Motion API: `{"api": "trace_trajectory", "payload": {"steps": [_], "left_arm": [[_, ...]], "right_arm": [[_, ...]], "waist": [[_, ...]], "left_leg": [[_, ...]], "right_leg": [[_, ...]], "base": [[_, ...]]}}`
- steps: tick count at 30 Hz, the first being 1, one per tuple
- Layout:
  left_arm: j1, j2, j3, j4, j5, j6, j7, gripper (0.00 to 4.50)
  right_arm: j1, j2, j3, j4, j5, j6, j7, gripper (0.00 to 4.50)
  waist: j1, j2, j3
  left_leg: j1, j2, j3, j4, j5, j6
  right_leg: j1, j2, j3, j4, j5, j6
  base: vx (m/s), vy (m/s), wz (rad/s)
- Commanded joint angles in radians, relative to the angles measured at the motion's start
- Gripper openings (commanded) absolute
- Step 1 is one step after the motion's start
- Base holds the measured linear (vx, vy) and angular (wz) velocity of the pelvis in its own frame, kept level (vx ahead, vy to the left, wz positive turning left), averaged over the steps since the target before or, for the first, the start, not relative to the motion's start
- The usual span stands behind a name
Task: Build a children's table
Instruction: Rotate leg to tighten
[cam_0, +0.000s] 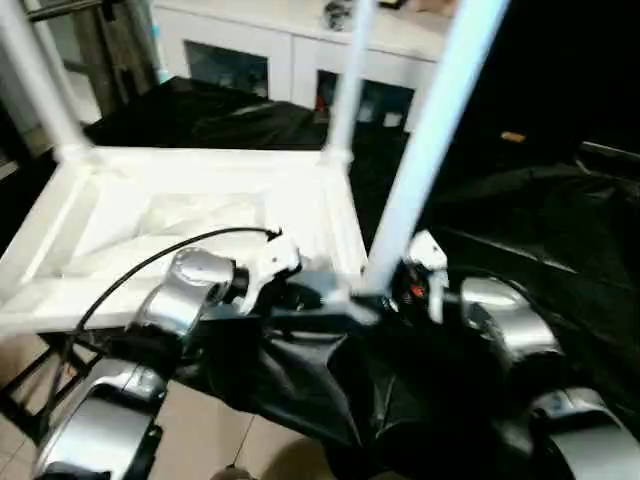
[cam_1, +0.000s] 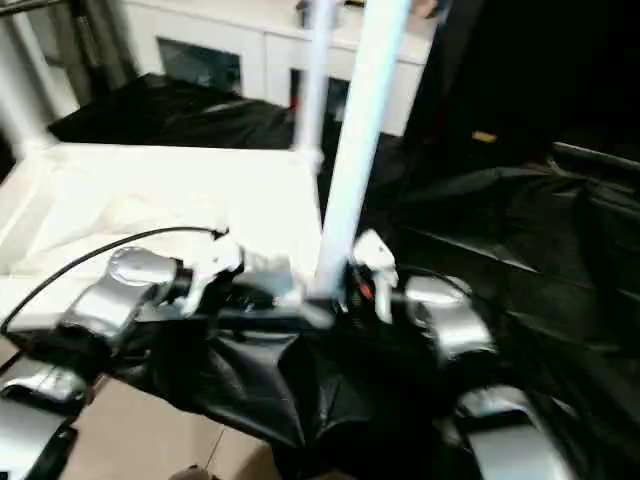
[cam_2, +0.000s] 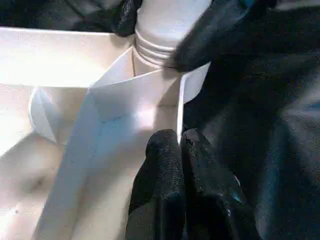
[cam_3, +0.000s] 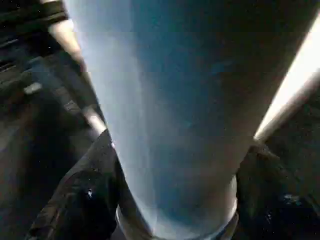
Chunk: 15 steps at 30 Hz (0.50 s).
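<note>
The tabletop (cam_0: 200, 215) lies underside up on black sheeting (cam_0: 520, 230). Three legs stand in corner sockets; the nearest leg (cam_0: 425, 140) seems part-seated. The left gripper (cam_2: 187, 175) has its jaws shut on the tabletop's rim, the right gripper (cam_3: 165, 210) straddles that leg's base, contact unclear. One corner looks unfilled.

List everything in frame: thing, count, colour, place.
tabletop: 1, white, upside down on the black cloth, ribbed underside up
legs: 3, white, upright at corners: far left, far right, near right
cloth: 1, black, under and right of the tabletop
cabinet: 1, white, glass doors, behind
left tool: 1, black fingers, shut on the tabletop's near wall
right tool: 1, black fingers either side of the near right leg's base
forearms: 2, silver, left, right
</note>
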Motion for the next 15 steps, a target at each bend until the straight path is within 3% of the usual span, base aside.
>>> {"api": "trace_trajectory", "payload": {"steps": [1, 4, 9, 10, 15], "left_arm": [[-0.031, -0.067, -0.002, 0.020, 0.011, 0.026, 0.119, 0.00], [-0.061, -0.131, 0.008, 0.059, 0.020, 0.058, 0.233, 0.00], [-0.087, -0.194, 0.004, 0.089, 0.030, 0.051, 0.305, 0.00], [-0.087, -0.199, 0.002, 0.087, 0.029, 0.047, 0.298, 0.00], [-0.068, -0.186, -0.011, 0.061, 0.021, 0.021, 0.232, 0.00]], "right_arm": [[-0.003, 0.064, 0.035, 0.058, -0.041, 0.045, -0.118, 2.67], [-0.043, 0.124, -0.006, 0.133, -0.047, 0.112, -0.362, 2.66], [-0.069, 0.167, 0.030, 0.188, -0.112, 0.059, -0.458, 2.66], [-0.076, 0.172, 0.020, 0.193, -0.102, 0.056, -0.453, 3.22], [-0.093, 0.172, -0.005, 0.177, -0.054, 0.041, -0.362, 3.66]], "waist": [[-0.005, 0.006, -0.049], [-0.009, 0.010, -0.051], [-0.005, 0.007, -0.053], [-0.004, 0.007, -0.055], [-0.005, 0.008, -0.054]], "left_leg": [[0.009, 0.025, -0.007, -0.073, -0.312, -0.024], [0.012, 0.023, -0.008, -0.073, -0.312, -0.032], [0.006, 0.020, -0.004, -0.069, -0.293, -0.011], [0.004, 0.020, -0.004, -0.069, -0.282, -0.006], [0.003, 0.022, -0.003, -0.070, -0.284, 0.008]], "right_leg": [[0.033, -0.069, 0.045, -0.089, -0.343, -0.170], [0.031, -0.068, 0.045, -0.089, -0.335, -0.169], [0.035, -0.067, 0.046, -0.091, -0.295, -0.164], [0.038, -0.068, 0.046, -0.089, -0.278, -0.165], [0.039, -0.066, 0.045, -0.087, -0.251, -0.171]], "base": [[0.000, 0.000, 0.00], [0.000, 0.000, 0.00], [0.000, 0.000, 0.00], [0.000, 0.000, 0.00], [0.000, 0.000, 0.00]]}}
